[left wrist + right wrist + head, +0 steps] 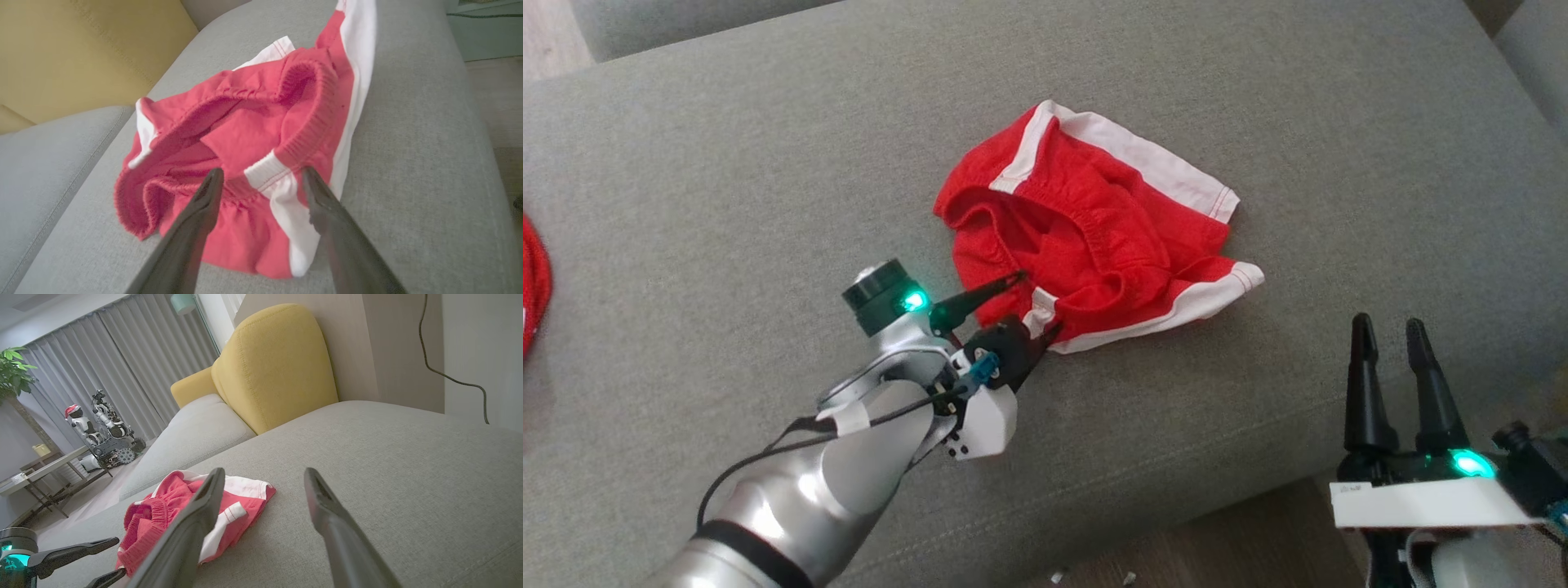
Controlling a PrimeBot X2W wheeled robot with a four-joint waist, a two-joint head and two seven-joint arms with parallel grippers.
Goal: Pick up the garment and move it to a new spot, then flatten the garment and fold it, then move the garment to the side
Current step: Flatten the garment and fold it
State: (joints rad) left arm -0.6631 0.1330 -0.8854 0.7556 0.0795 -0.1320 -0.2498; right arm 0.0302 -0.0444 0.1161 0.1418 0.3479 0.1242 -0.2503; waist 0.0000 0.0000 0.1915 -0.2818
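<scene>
The garment is a pair of red shorts with white side stripes, lying crumpled on the grey sofa seat. My left gripper is open at its near edge, with the waistband and a white stripe between its fingertips. In the left wrist view the garment lies just past the two dark fingers, its elastic waistband gaping open. My right gripper stands open over the seat's front right, apart from the cloth. From the right wrist view the garment lies to the left.
A yellow cushion and a further grey seat stand behind. Another red cloth peeks in at the far left edge. The sofa's front edge runs below, with wooden floor beneath. A table and another robot stand across the room.
</scene>
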